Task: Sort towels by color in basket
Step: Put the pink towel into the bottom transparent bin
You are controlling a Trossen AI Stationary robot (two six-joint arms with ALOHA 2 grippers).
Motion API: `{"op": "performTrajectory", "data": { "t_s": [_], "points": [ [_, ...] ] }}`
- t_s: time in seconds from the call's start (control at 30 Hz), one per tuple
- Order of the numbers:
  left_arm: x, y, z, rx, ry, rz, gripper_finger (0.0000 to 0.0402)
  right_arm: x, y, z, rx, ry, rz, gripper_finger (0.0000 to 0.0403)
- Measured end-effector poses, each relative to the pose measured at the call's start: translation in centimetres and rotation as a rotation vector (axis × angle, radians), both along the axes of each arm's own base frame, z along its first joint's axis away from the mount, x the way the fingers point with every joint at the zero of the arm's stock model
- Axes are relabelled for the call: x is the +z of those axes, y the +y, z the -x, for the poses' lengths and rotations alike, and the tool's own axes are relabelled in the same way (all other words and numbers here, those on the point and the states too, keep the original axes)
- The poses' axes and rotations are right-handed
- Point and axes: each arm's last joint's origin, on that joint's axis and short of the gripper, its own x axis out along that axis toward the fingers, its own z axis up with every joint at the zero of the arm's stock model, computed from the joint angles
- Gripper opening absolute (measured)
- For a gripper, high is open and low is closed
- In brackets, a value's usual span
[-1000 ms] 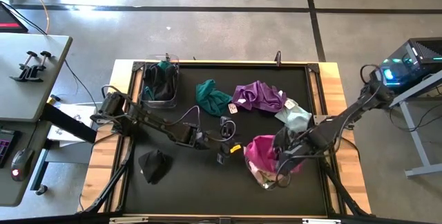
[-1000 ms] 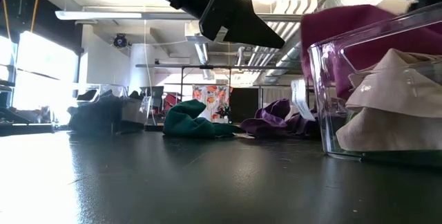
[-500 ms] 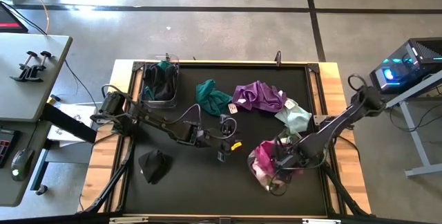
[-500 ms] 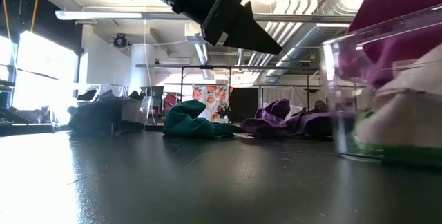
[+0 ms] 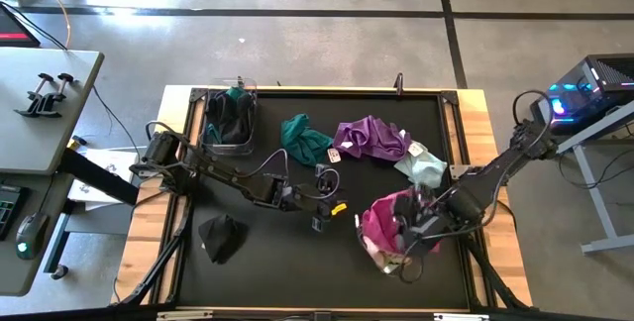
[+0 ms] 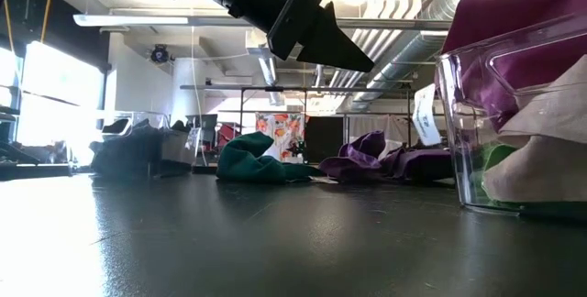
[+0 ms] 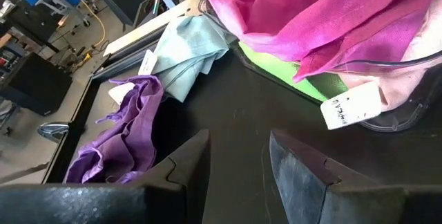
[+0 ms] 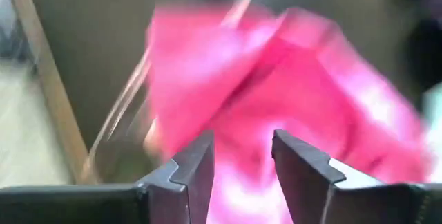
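The black table mat (image 5: 297, 262) carries two sorting bins. The clear basket (image 5: 388, 252) near the right arm holds the magenta towel (image 5: 381, 220) over lime green and pale cloths; a clear bin (image 5: 228, 123) holds dark towels. The purple (image 5: 369, 138), teal (image 5: 302, 138), mint (image 5: 424, 169) and black (image 5: 220, 235) towels lie loose, unsorted. The right gripper (image 5: 421, 227) hovers over the magenta towel, fingers parted and empty; compared with a second ago it sits farther right. The left gripper (image 5: 322, 202) waits mid-table, also parted and empty, unchanged.
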Motion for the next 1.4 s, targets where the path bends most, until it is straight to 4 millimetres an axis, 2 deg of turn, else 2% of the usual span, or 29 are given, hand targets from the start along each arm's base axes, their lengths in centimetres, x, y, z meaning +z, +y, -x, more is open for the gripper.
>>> {"op": "performTrajectory", "data": {
  "t_s": [0.13, 0.27, 0.4, 0.5, 0.6, 0.73, 1.0, 1.1, 1.3, 1.4],
  "points": [
    [0.0, 0.0, 0.0, 0.0, -0.001, 0.0, 0.0135, -0.5, -2.2, -1.0, -0.183, -0.093, 0.155, 0.0144],
    [0.0, 0.0, 0.0, 0.004, -0.002, 0.008, 0.0135, -3.0, -5.1, -1.7, -0.288, -0.007, 0.207, 0.0144],
    [0.0, 0.0, 0.0, 0.006, -0.002, 0.012, 0.0135, -5.4, -7.4, -2.7, -0.236, 0.079, 0.14, 0.0144],
    [-0.1, 0.0, 0.0, 0.006, 0.006, 0.011, 0.0136, -5.8, -7.9, -3.4, -0.145, 0.102, 0.0, 0.0144],
    [-0.2, 0.0, 0.1, 0.007, 0.023, 0.008, 0.0135, -5.6, -7.7, -3.6, -0.089, 0.143, -0.144, 0.0144],
    [-0.3, 0.1, 0.2, 0.011, 0.036, 0.011, 0.0135, -5.5, -6.2, -3.1, -0.026, 0.2, -0.273, 0.0144],
    [-0.4, 0.1, 0.2, 0.011, 0.044, 0.009, 0.0135, -5.8, -2.5, -1.2, 0.009, 0.195, -0.207, 0.0144],
    [-0.4, 0.1, 0.2, 0.011, 0.044, 0.009, 0.0136, -7.3, -1.7, -0.3, 0.005, 0.179, -0.15, 0.0144],
    [-0.4, -0.1, 0.2, -0.033, 0.045, 0.017, 0.0135, -12.1, -1.4, 1.5, 0.006, 0.153, -0.122, 0.0144],
    [-0.4, -0.2, 0.2, -0.081, 0.055, 0.023, 0.0135, -12.5, -1.8, 1.7, 0.004, 0.171, -0.109, 0.0144]
  ]
}}
